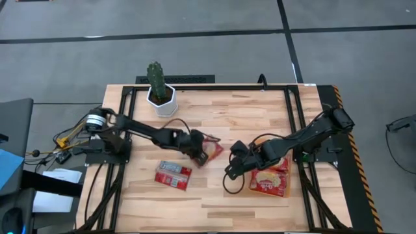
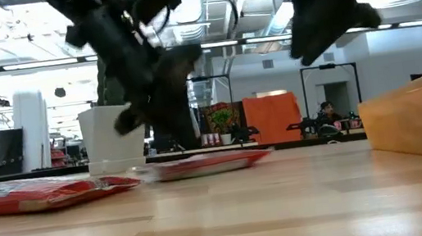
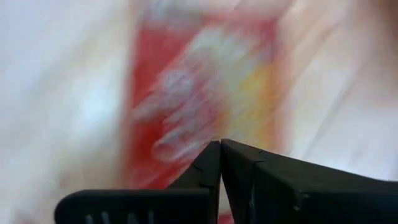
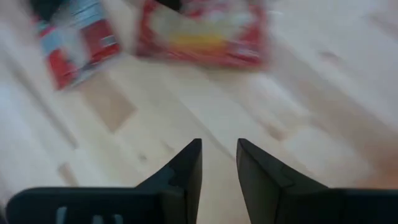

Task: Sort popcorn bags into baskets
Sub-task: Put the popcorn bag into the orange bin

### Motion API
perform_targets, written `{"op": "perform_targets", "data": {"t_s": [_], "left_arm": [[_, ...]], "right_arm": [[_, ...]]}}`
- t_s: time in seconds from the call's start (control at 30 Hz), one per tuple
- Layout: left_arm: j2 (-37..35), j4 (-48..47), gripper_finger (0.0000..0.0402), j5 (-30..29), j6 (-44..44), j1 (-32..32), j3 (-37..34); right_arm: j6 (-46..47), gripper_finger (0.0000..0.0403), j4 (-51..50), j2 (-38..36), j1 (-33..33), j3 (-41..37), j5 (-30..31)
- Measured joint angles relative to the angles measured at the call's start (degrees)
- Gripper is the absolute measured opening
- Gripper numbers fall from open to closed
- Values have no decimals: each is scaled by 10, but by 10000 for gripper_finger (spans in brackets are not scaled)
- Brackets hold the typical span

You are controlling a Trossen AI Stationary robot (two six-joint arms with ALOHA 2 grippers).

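1. Reaching over the middle of the table, the left gripper [image 1: 199,151] hangs directly above a popcorn bag [image 1: 211,151]; its wrist view shows the fingers [image 3: 214,163] pressed together tip to tip with nothing between them, the packet lying just beyond the tips.
2. The right gripper [image 1: 233,170] hovers over bare wood between that packet and the orange basket [image 1: 270,181]; its jaws stand parted and empty, and the basket sits just behind them, toward the arm's base.
3. A second popcorn bag [image 1: 173,174] lies flat, well apart from both sets of jaws, with blue-grey and white markings beside its red.
4. Judged step: picking up the central packet. To do it well, the left jaws should first part, descend astride one edge of the packet, then close firmly, since a flat packet offers little to grip from above.
5. Materials: packets are thin, flat, glossy red rectangles with cream-yellow centres, probably slippery and pliable. The basket is shallow, translucent orange and rectangular, already holding packets. The table [image 1: 247,110] is pale banded wood, smooth and level.
6. A white faceted pot [image 1: 161,99] with a cactus stands at the far edge, well clear of both arms.
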Motion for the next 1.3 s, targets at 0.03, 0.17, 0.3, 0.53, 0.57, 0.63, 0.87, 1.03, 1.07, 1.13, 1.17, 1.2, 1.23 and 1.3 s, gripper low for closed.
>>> {"op": "perform_targets", "data": {"t_s": [0.03,0.17,0.3,0.53,0.57,0.63,0.87,1.03,1.07,1.13,1.17,1.2,1.23,1.3], "left_arm": [[-14,-1,0,-3,23,5,2],[-67,-2,0,-10,83,20,3],[-80,-19,0,11,136,40,3],[-80,-98,0,12,128,52,-25],[-80,-96,0,12,127,52,-38],[-80,-74,0,12,115,52,-66],[-84,-57,0,20,-1,45,-138],[-79,40,0,98,-140,11,-177],[-77,76,0,113,-170,2,-183],[-72,141,0,125,-220,-19,-192],[-69,170,0,122,-237,-28,-193],[-68,185,0,114,-254,-36,-195],[-69,193,0,107,-273,-41,-195],[-66,206,0,85,-296,-49,-195]], "right_arm": [[20,125,-3,-3,3,0,7],[64,146,1,0,7,0,23],[83,180,38,17,8,-1,25],[77,238,132,60,-27,1,15],[80,243,136,62,-31,-1,9],[85,248,161,74,-41,0,7],[93,246,210,103,-55,0,-15],[96,244,244,126,-74,-1,-31],[100,245,261,134,-79,2,-35],[101,245,253,134,-87,0,-39],[104,245,252,134,-90,-2,-39],[109,244,265,139,-92,1,-41],[110,244,268,141,-94,1,-41],[108,244,258,139,-97,-1,-40]]}}
